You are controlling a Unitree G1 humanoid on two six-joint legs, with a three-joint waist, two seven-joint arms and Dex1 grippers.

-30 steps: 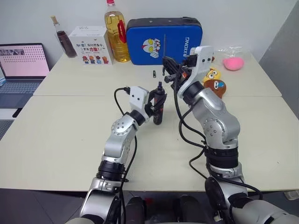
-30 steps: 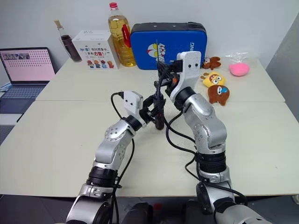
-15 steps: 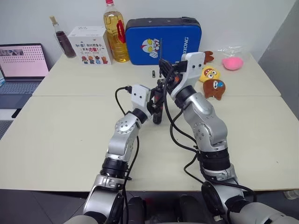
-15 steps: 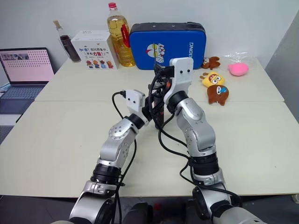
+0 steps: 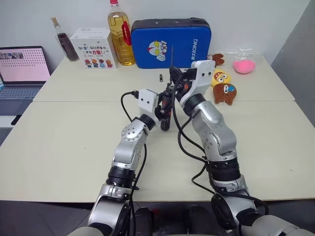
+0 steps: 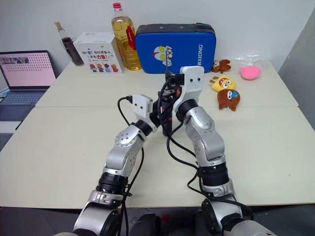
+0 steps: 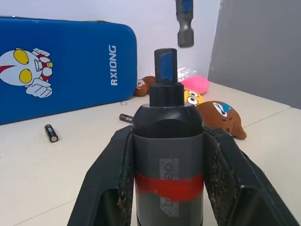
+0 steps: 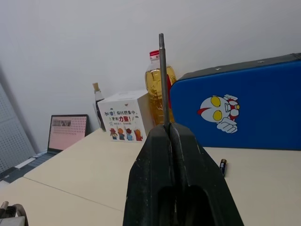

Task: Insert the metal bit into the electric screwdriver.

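over the middle of the cream table [image 5: 59, 147], your left gripper [image 7: 168, 155] is clamped on the electric screwdriver [image 7: 168, 165], one black finger pressed to each side of the barrel just at the red band, the tool standing upright with its socket end uppermost. your right gripper [image 8: 168, 129] has its two fingers pressed together on the metal bit [image 8: 162, 80], pinching the thin grey rod partway along so that the long slender end rises above the fingers while the thicker shank end [image 7: 184, 23] hangs below them. that shank end sits directly above the screwdriver's socket, close but apart, with a clear gap between the two, and seems set a little to one side of the socket's centre as the left wrist view shows it. both long axes run near vertical and look close to parallel, so the coming move, by this reading, is a straight descent of the right arm along the bit's own line, after a small sideways trim to centre it; your left arm need only hold the tool firm. a slight tilt or a mismatch of the shank's flats with the socket could make it catch on the rim. a blue case [image 5: 170, 42] stands at the table's far edge, with a short loose battery [image 5: 161, 77] lying near it.
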